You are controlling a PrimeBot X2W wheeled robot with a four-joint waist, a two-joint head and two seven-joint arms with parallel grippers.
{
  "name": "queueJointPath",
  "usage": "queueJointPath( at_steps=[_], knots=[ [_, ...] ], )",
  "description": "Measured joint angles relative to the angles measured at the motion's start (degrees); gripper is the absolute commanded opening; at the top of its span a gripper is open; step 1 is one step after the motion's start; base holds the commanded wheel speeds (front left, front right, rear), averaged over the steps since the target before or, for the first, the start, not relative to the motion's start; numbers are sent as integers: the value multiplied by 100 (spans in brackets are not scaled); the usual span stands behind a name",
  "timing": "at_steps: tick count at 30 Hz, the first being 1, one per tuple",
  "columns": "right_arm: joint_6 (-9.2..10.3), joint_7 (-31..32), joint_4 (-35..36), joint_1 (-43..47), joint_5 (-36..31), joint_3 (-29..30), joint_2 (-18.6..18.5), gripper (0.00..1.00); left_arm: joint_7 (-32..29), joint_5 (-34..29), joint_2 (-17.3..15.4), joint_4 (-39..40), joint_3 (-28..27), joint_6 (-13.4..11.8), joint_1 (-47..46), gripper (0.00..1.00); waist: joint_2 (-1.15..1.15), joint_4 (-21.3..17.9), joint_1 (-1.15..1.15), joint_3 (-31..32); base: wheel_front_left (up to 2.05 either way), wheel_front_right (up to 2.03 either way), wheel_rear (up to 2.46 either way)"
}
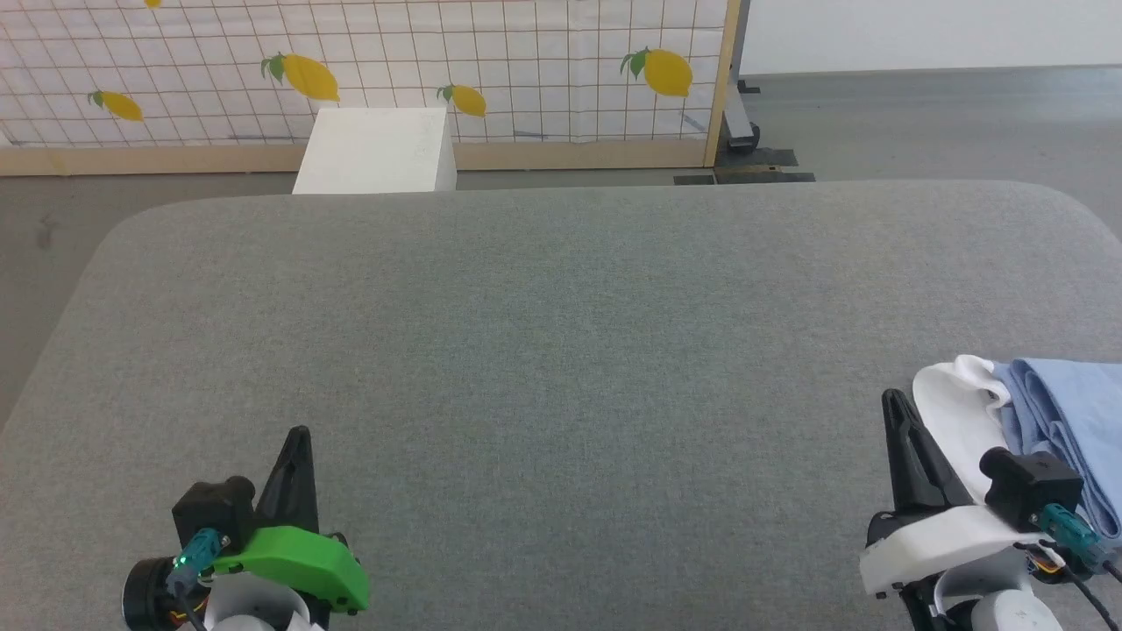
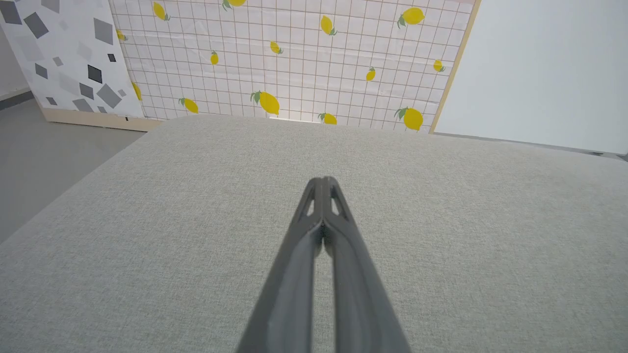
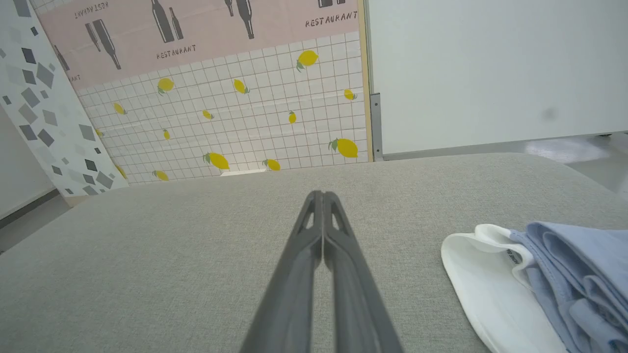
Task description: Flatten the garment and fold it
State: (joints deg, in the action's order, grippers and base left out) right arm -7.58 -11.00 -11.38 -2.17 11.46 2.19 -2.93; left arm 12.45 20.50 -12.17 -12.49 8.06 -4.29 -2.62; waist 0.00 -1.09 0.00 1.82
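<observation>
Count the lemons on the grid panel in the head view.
5 lemons: one cut by the top edge, one far left, one above the white box, one right of it, one by the wooden post. The box may hide more.

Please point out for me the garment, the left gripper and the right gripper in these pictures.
garment [image 3: 579, 255], right wrist view, on its blue folds.
left gripper [image 2: 323, 182], left wrist view, at the closed fingertips.
right gripper [image 3: 323, 196], right wrist view, at the closed fingertips.
</observation>
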Motion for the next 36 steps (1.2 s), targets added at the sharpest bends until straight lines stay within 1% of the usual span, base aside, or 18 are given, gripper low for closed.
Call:
queueJointPath(
  at_steps=[36],
  knots=[
    [0, 345, 321, 5, -333, -58, 0, 0, -386, -557, 283, 372, -233, 121, 25, 0, 0, 34, 0, -57, 0, 0, 0]
  ],
)
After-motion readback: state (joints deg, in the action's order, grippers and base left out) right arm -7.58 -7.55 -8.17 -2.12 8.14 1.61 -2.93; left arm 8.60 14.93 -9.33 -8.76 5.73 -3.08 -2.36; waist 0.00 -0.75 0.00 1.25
